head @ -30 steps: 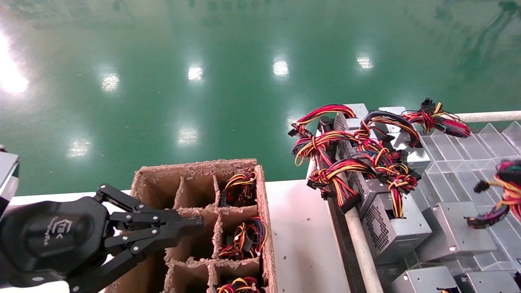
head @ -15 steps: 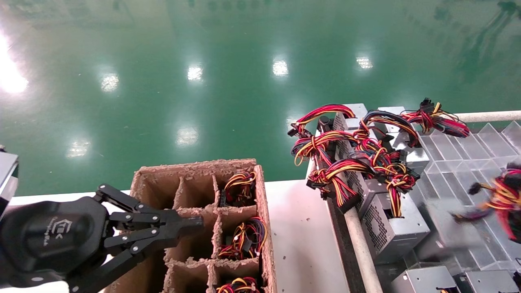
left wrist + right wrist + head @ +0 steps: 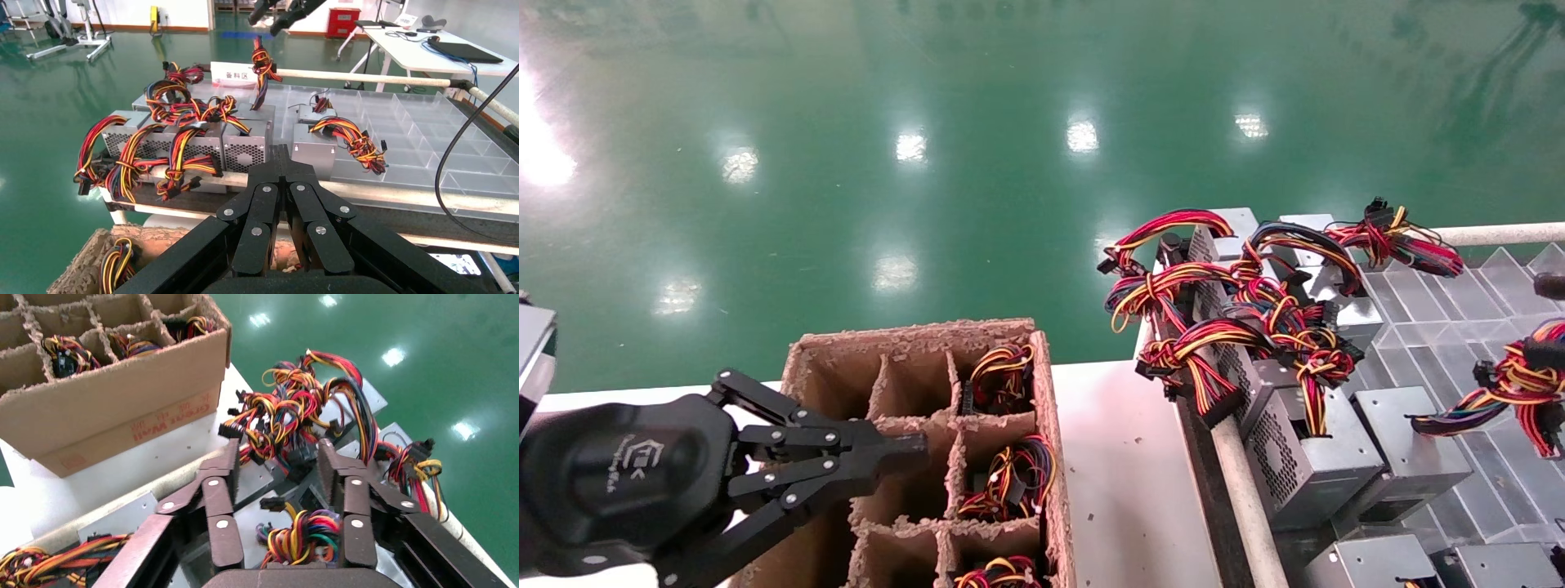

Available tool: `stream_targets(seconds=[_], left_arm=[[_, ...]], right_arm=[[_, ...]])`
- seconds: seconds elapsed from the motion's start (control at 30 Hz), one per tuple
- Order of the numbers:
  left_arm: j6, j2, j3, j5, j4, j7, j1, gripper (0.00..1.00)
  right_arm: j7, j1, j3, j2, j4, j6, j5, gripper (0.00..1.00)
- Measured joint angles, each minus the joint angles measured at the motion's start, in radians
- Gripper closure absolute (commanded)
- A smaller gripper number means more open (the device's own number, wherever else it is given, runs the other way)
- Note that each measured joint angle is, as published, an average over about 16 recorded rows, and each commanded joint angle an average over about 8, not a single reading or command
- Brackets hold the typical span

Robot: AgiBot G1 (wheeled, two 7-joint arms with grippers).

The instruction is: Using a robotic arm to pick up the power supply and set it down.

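power supply (image 3: 1414, 449) lies on the clear tray (image 3: 1459, 327), beside the stacked units. right gripper (image 3: 278, 478) hovers above, fingers apart; left gripper (image 3: 903, 449) closed. likely heavy, rigid; grip the case, not the wires.

I see a brown cardboard divider box (image 3: 1042, 457) at the white surface's (image 3: 1124, 465) far edge, a clear compartment tray (image 3: 1442, 302) past its right edge, and glossy green floor (image 3: 928, 163) beyond the far edge.
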Motion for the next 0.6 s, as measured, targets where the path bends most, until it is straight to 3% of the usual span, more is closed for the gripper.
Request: stream_targets(seconds=[0.3,0.6], left_arm=[[0.000,0.000,0.000,0.000,0.000,0.000,0.000,1.00],[0.000,0.000,0.000,0.000,0.000,0.000,0.000,1.00]], right_arm=[[0.024,-0.050,0.057,-0.038,0.035,0.006,0.027,0.00],[0.037,-0.259,0.256,-0.093,0.084,0.019,0.032,0.00]])
